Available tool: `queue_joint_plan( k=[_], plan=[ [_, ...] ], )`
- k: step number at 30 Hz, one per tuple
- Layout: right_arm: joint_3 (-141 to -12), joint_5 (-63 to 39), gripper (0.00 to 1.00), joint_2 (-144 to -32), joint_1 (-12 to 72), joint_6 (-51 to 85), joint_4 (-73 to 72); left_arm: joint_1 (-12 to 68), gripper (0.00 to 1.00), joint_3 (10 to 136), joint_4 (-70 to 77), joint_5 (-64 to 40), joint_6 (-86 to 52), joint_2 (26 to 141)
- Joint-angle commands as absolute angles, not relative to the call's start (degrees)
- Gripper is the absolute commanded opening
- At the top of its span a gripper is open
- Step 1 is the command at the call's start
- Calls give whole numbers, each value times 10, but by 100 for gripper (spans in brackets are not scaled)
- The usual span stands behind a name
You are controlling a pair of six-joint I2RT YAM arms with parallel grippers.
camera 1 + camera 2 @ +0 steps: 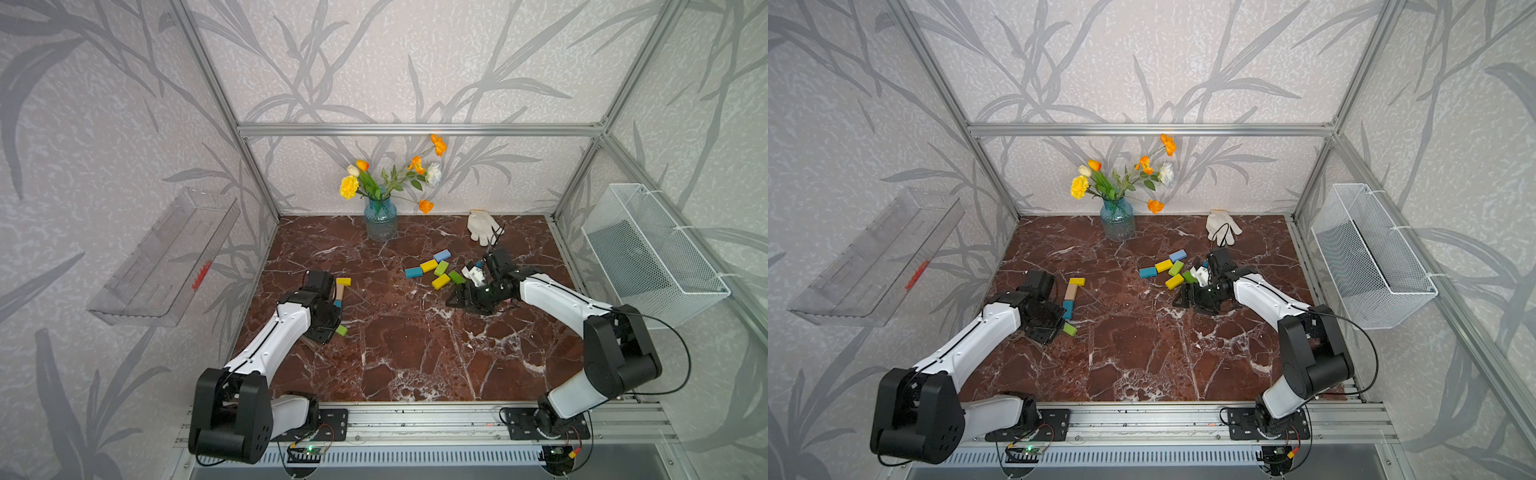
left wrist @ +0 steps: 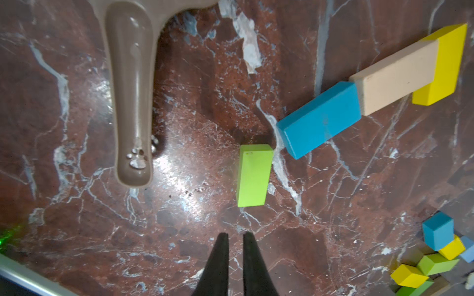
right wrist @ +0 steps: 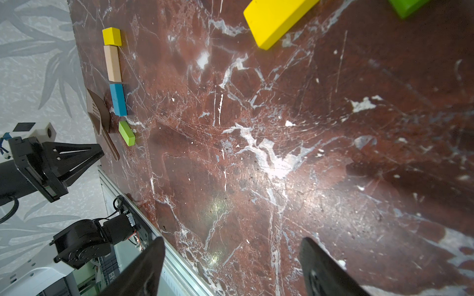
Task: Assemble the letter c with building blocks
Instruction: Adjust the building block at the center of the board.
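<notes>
On the left of the table a yellow block (image 1: 1076,281), a tan block (image 1: 1071,292) and a blue block (image 1: 1067,309) lie end to end, the yellow one crosswise; they form part of the letter c. A lime green block (image 2: 254,176) lies by the blue block's (image 2: 320,118) near corner, a small gap between them. My left gripper (image 2: 236,235) hovers close to the green block, shut on nothing. My right gripper (image 3: 232,239) is open and empty, low over the table beside the loose blocks (image 1: 434,270), with a yellow block (image 3: 277,20) closest to it.
A brown spatula (image 2: 132,102) lies on the table beside the left gripper, near the left edge. At the back stand a glass vase of flowers (image 1: 380,220) and a white glove (image 1: 482,226). A wire basket (image 1: 652,253) hangs on the right wall and a clear tray (image 1: 166,257) on the left.
</notes>
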State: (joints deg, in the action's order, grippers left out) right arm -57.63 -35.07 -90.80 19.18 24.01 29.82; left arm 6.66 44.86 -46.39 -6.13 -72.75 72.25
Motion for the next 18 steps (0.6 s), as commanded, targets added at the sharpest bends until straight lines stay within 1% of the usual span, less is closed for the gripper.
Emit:
queue_joint_plan(
  k=[1, 8, 18],
  plan=[
    [-571, -359, 82, -899, 192, 235, 300, 63, 12, 435, -482, -75, -704, 748],
    [-570, -360, 82, -904, 192, 233, 299, 63, 7, 431, -464, -82, -686, 788],
    [-570, -361, 82, -912, 192, 234, 296, 63, 5, 412, -395, -101, -687, 846]
  ],
)
